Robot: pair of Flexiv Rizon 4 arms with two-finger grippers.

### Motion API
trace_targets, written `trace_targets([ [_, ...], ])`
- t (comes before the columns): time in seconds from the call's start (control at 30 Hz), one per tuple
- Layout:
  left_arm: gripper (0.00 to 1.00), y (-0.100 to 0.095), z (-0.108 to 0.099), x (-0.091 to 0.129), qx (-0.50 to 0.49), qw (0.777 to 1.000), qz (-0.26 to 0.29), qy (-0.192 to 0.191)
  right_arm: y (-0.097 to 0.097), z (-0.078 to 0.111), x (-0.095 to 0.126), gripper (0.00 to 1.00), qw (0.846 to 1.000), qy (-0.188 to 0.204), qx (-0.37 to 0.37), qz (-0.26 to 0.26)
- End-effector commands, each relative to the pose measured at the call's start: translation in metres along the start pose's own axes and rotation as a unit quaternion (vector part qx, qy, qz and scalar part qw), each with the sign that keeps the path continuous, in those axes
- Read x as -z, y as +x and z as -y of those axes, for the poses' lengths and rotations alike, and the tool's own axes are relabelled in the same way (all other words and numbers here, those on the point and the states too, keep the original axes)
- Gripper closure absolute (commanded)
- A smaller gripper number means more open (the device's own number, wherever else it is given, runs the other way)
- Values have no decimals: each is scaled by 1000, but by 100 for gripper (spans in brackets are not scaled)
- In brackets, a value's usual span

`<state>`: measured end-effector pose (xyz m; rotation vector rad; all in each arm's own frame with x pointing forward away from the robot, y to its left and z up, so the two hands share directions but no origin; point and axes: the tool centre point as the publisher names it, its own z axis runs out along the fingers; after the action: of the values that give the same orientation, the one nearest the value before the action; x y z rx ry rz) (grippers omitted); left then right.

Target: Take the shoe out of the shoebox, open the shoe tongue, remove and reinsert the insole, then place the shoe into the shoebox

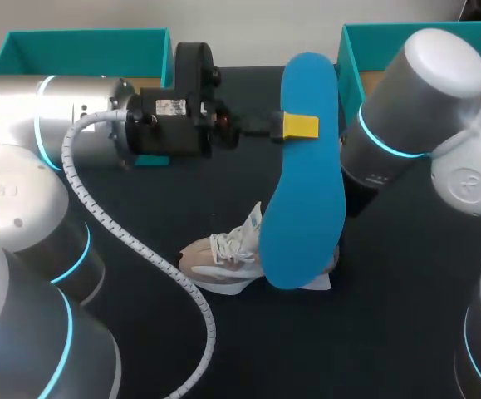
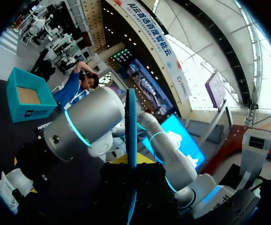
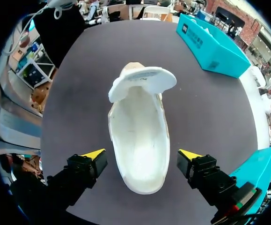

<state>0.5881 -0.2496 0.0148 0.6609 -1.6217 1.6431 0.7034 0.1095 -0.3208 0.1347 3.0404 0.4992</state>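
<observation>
The left gripper (image 1: pixel 294 126) is clamped on the blue insole (image 1: pixel 302 208), holding it roughly flat in the air above the shoe (image 3: pixel 140 140), probably lining it up to slide back in. The shoe sits on the table (image 3: pixel 79 93) with its tongue folded forward. The right gripper (image 3: pixel 141 154) hangs over the heel, fingers wide apart. The shoebox (image 3: pixel 215 47) label is too small to read.

insole (image 1: pixel 304 191): blue | shoe (image 3: pixel 140 140): cream-white | shoebox (image 1: pixel 82 41): teal | table (image 1: pixel 390 332): dark | end effector fingertips (image 3: pixel 94 153): yellow
</observation>
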Motion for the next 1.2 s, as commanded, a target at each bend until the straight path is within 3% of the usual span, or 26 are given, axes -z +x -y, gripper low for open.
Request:
trace_targets([
  [0.03, 100, 0, -2, 1, 0, 1000, 0, 1, -16, -13, -10, 0, 1000, 8, -4, -2],
  [0.23, 100, 0, -2, 1, 0, 1000, 0, 1, -30, -22, -32, 0, 1000, 5, 1, 4],
  [0.3, 100, 0, -2, 1, 0, 1000, 0, 1, -33, -23, -39, 0, 1000, 22, 2, 2],
  [0.6, 100, 0, -2, 1, 0, 1000, 0, 1, -36, -23, -66, 0, 1000, 21, -1, 3],
  [0.77, 100, 0, -2, 1, 0, 1000, 0, 1, -35, -17, -73, 27, 1000, 24, -4, -2],
  [0.8, 100, 0, -2, 1, 0, 1000, 0, 1, -34, -16, -75, 46, 1000, 24, -5, -3],
  [0.83, 100, 0, -2, 1, 0, 1000, 0, 1, -34, -16, -75, 56, 1000, 25, -6, -4],
  [0.9, 100, 0, -2, 1, 0, 1000, 0, 1, -34, -16, -75, 67, 1000, 27, -6, -6],
  [0.97, 100, 0, -2, 1, 0, 1000, 0, 1, -33, -15, -75, 99, 999, 30, -6, -9],
  [1.2, 100, 0, -2, 1, 0, 1000, 0, 1, -27, -12, -76, 100, 999, 42, -7, -17],
])
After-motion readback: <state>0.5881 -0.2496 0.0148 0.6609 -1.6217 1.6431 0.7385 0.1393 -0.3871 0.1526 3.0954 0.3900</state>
